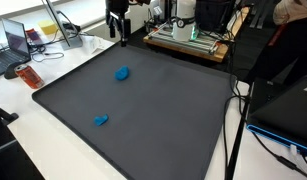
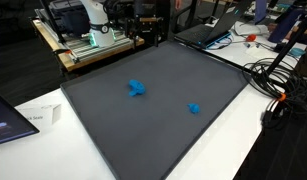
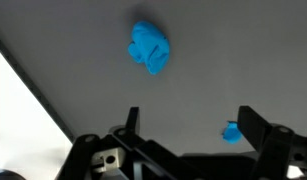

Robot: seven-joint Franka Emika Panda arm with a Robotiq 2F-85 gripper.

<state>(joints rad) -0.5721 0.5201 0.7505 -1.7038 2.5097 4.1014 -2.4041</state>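
Larger crumpled bright-blue soft lump [image 3: 149, 48] lying left of centre on the dark grey mat [image 3: 223, 60] covering the worktop; smaller blue scrap [image 3: 231, 131] further right, well apart. Gripper [image 3: 188, 135] hovering above, jaws spread wide, empty. Probably light, squashy, non-slippery; best pinched across its middle.

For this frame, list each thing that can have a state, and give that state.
Gripper: open, empty, raised above the mat's far edge.
Larger blue lump: lying free on the mat, untouched.
Smaller blue piece: lying free, apart from the larger one.
Dark mat: flat on the table.
Laptop: lid open.
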